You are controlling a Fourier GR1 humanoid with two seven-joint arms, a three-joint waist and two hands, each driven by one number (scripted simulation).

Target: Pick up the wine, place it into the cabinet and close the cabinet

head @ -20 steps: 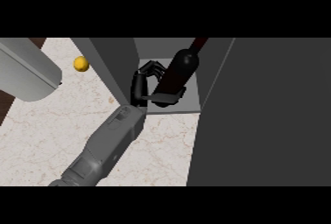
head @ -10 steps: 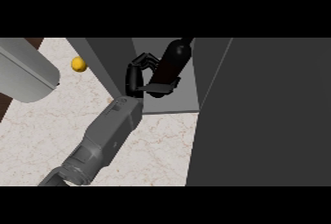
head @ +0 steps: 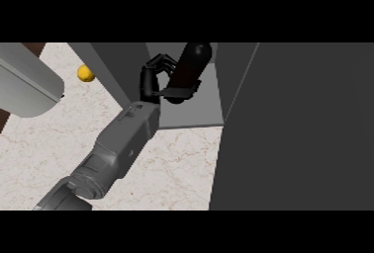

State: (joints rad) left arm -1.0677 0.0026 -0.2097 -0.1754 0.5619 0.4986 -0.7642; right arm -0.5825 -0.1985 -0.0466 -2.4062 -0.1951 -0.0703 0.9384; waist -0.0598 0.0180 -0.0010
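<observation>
Wine (head: 188, 69): dark, glossy bottle, rounded cylinder shape, lying tilted over the cabinet's (head: 191, 114) flat grey shelf, its upper end cut by the top of the view. It sits inside the cabinet opening, between the grey left wall panel and the big dark door (head: 300, 128) on the right.

One hand (head: 156, 79) shows, black, fingers and thumb curled round the bottle's left side and lower part, grasping the wine. Which arm it is cannot be told for sure; it enters from the lower left, so taken as the left. Its forearm (head: 120, 143) is smooth grey, boxy near the wrist, rounder toward the elbow, running diagonally up from the lower left edge over the counter.

Counter (head: 44, 148): pale marble-like top with faint brown veins, matte. Door: flat, plain dark grey slab filling the right side, standing open, its edge just beside the shelf.

Small yellow rounded object (head: 86, 73) on the counter left of the cabinet wall, partly hidden by it. Large light grey rounded appliance body (head: 25, 86) at the far left, smooth, cut by the view's edge, well apart from the hand.
</observation>
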